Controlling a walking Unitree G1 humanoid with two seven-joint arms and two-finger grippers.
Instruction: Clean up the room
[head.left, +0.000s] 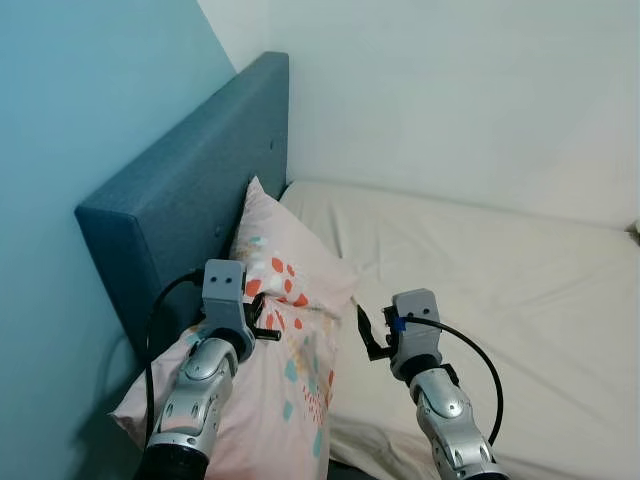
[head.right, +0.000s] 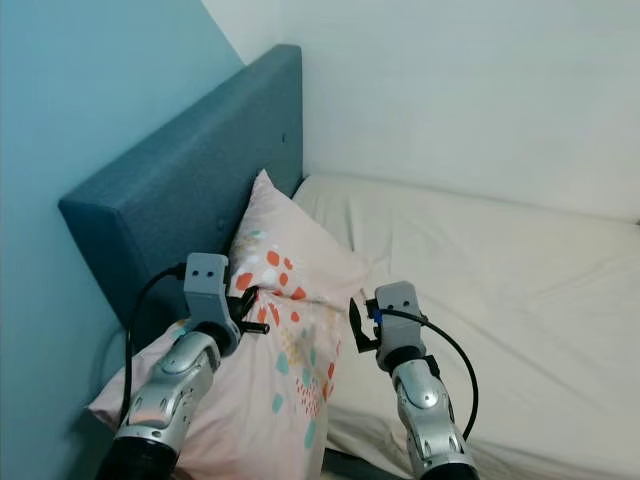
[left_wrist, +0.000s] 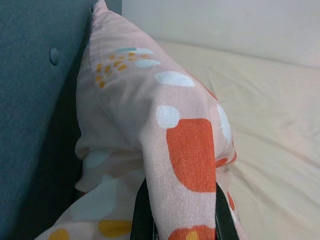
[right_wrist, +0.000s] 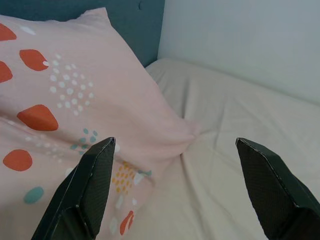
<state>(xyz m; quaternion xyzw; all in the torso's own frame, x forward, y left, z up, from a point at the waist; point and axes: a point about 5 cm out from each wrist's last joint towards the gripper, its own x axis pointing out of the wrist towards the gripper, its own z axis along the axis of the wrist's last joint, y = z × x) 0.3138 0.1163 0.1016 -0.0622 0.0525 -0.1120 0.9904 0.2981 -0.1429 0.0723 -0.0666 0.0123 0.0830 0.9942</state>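
Left gripper (left_wrist: 175, 220) pinching pillow (head.left: 290, 300) fold.

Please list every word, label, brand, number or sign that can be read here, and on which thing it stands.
There is no readable text. The pink pillow with orange and teal spots, the blue upholstered headboard and the cream mattress sheet carry no writing.

2 silver arms, black cables
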